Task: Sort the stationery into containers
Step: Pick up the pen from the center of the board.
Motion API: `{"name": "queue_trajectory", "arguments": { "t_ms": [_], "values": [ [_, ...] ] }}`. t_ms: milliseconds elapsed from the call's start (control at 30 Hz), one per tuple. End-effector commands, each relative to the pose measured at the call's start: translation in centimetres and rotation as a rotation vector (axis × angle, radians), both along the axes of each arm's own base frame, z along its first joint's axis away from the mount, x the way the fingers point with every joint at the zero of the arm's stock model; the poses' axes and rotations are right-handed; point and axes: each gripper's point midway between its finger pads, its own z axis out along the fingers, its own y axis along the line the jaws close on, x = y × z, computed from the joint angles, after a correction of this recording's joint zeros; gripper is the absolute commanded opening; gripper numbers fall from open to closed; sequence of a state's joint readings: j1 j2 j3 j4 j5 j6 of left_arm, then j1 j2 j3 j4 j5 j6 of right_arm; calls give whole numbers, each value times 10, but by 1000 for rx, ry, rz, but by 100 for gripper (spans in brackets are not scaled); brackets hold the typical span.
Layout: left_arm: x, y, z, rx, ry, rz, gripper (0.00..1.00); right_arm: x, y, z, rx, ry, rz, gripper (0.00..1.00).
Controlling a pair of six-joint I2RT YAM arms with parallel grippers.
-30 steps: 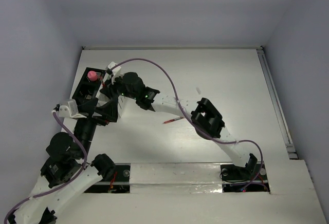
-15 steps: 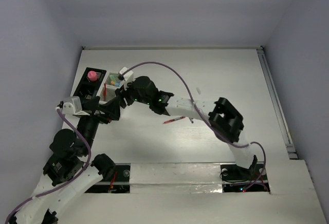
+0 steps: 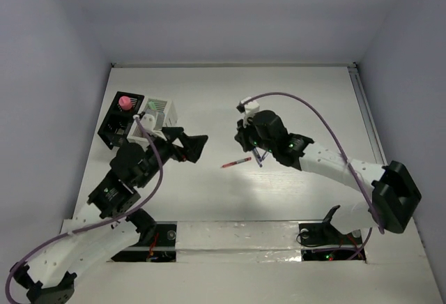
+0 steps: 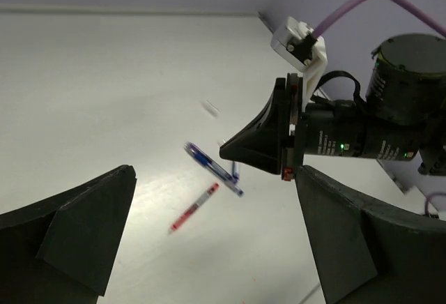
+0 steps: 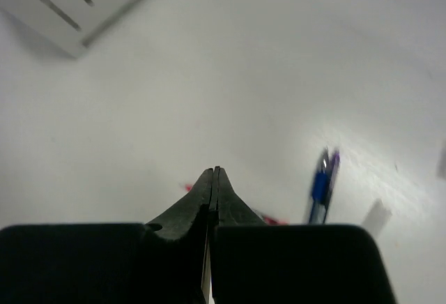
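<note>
Right gripper [image 3: 239,139] from containers [image 3: 162,103] to pens [image 3: 237,162] (now shut)

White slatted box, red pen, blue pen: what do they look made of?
White slatted box: probably moulded plastic, matte and opaque, with even white walls and clean-edged slots. Red pen: likely a plastic barrel, with a paler band mid-length, but too small to be sure. Blue pen: seems to be translucent plastic over blue, but it is blurred.

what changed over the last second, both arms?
Right claw swung back from the white box to by the blue pen, now shut and empty. Left claw, open, swung from near the black box towards the middle. Red pen and pink-topped piece unmoved.
</note>
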State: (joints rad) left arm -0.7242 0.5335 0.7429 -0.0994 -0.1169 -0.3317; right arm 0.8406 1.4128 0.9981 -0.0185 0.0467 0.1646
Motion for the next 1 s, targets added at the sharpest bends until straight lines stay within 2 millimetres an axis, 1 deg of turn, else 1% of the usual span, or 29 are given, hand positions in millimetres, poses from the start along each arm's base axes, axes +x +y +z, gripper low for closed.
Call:
{"name": "queue_trajectory", "arguments": {
  "t_ms": [0,33,67,100,133,167,200,233,267,300,333,367,400,433,467,500,533,567,600,633,667,700,733,833,867,967],
  "values": [
    [-13,-37,1,-109,14,-188,99,-13,-44,-26,-91,88,-87,0],
    [-12,-41,7,-148,-5,-201,99,-15,-51,-29,-107,104,-93,0],
    [-11,-45,-7,-153,19,-212,99,-17,-53,-33,-125,116,-93,0],
    [-13,-51,-12,-177,45,-238,99,-16,-54,-33,-145,116,-95,4],
    [-13,-55,-10,-196,36,-255,99,-15,-60,-43,-183,139,-103,8],
    [-10,-60,-23,-182,67,-262,99,-15,-61,-47,-198,143,-98,12],
    [-9,-63,-28,-181,80,-269,99,-14,-62,-50,-216,140,-95,22],
    [-7,-64,-30,-185,85,-267,99,-6,-73,-54,-226,147,-130,27],
    [-6,-66,-34,-181,91,-268,99,-1,-79,-61,-241,166,-149,30],
    [-4,-67,-42,-172,106,-266,99,5,-85,-64,-239,180,-175,33],
    [-3,-69,-42,-183,101,-266,99,15,-92,-64,-219,189,-201,34],
    [-2,-70,-46,-187,109,-267,99,19,-93,-64,-204,198,-203,36],
    [-2,-72,-56,-181,129,-271,99,22,-92,-69,-194,217,-205,37],
    [-1,-74,-57,-195,131,-275,99,28,-91,-64,-181,214,-207,37],
    [-1,-76,-62,-192,141,-278,99,31,-88,-65,-182,218,-208,37],
    [1,-77,-74,-178,167,-274,99,33,-86,-74,-205,234,-202,34],
    [2,-78,-78,-174,170,-275,99,35,-85,-77,-213,241,-199,32],
    [4,-79,-89,-159,194,-269,99,40,-83,-77,-220,239,-203,30],
    [5,-79,-94,-152,204,-263,99,44,-84,-80,-232,243,-221,24],
    [5,-80,-98,-147,212,-265,99,49,-90,-92,-271,253,-258,21],
    [6,-81,-100,-146,213,-266,99,51,-91,-95,-283,259,-270,18],
    [6,-82,-108,-140,234,-266,99,55,-93,-97,-281,262,-284,16],
    [6,-83,-111,-137,238,-269,99,56,-91,-103,-287,275,-279,15],
    [7,-86,-117,-131,245,-277,99,64,-92,-106,-292,279,-297,15],
    [8,-87,-119,-128,247,-280,99,65,-91,-112,-306,292,-296,16],
    [8,-89,-123,-120,249,-289,99,69,-89,-120,-324,309,-291,22]
  ]
}}
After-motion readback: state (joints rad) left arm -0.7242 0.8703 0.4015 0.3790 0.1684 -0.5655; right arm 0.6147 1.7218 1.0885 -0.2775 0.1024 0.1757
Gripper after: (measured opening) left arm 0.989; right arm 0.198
